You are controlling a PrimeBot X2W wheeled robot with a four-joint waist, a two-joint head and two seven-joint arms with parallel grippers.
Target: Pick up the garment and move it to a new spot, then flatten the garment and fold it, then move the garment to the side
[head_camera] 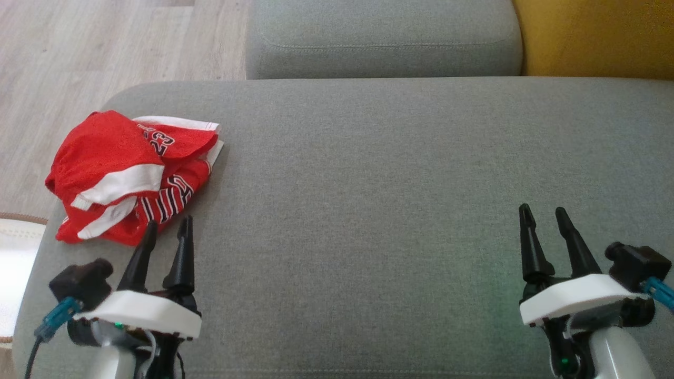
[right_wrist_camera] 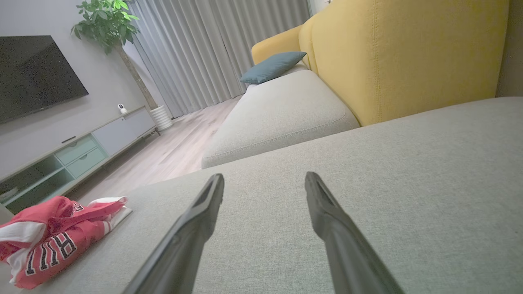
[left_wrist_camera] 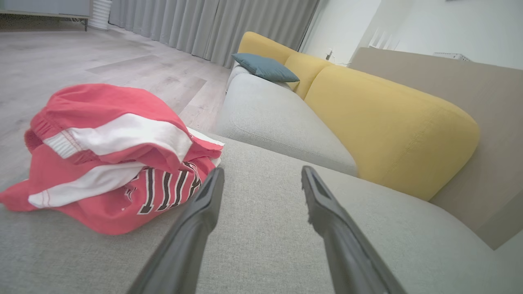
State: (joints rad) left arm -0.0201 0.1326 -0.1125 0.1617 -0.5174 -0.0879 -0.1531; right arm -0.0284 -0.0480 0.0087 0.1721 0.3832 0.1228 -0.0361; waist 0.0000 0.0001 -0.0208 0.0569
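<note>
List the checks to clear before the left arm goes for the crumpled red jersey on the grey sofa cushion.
1. Left gripper open and empty: ok, fingers spread with nothing between them.
2. Right gripper open and empty: ok.
3. Crumpled red-and-white mesh garment near the left gripper: ok, its near edge lies just past the fingertips.
4. Fingertips not touching the cloth: cannot tell.
5. Garment fully on the grey fabric sofa cushion: cannot tell, it sits right at the cushion's left edge.
6. Room for a new spot: ok, wide bare fabric between the grippers.
</note>
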